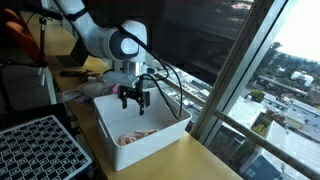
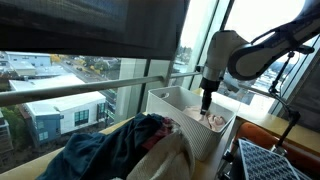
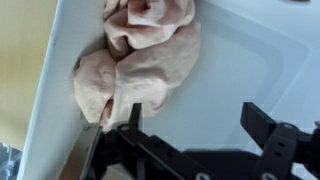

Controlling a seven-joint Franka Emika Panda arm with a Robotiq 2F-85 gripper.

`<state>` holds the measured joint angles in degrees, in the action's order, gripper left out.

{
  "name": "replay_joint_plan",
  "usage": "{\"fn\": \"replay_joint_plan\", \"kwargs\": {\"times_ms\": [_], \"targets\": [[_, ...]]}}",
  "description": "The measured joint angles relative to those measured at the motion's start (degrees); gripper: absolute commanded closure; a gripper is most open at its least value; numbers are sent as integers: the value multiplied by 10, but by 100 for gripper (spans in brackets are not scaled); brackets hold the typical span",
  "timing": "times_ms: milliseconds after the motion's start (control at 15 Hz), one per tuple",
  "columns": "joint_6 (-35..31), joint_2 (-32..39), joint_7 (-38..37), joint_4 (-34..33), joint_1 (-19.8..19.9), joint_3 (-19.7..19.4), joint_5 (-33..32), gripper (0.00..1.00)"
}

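We see the black two-fingered end effector hanging from the white arm over a white rectangular plastic bin, which stands on the light wooden counter next to a tall window. In the wrist view, the end effector has its fingers spread wide with only the bin's bare white floor between them. It grips nothing.

A pale pink crumpled cloth lies in the bin, bunched against one side wall. In the wrist view it sits ahead of the fingers and off to one side, not between them. One fingertip overlaps the cloth's near edge in that picture, and we cannot tell from it whether they touch. In both exterior views the end effector hangs upright at about rim height, with the pink cloth on the bin's floor below it.

In an exterior view, a flat board with a black-and-white marker pattern sits just beside the counter. In an exterior view, a heap of dark blue and red garments with a cream piece on it lies outside the bin, close to its wall and by the window.
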<state>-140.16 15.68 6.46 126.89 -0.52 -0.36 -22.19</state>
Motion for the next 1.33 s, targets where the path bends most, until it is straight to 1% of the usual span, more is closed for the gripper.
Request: {"fn": "replay_joint_plan", "kwargs": {"times_ms": [200, 333, 533, 733, 933, 1133, 1333], "targets": [[-29, -10, 116, 55, 31, -5, -3, 0], [-33, -25, 192, 81, 49, -5, -3, 0], [-36, -49, 274, 111, 57, -6, -22, 0], [-59, -64, 308, 136, 51, -5, -71, 0], [-85, -67, 320, 155, 44, -5, -144, 0], [-102, -65, 325, 156, 43, -6, -226, 0], [-106, -55, 325, 142, 45, -9, -272, 0]]}}
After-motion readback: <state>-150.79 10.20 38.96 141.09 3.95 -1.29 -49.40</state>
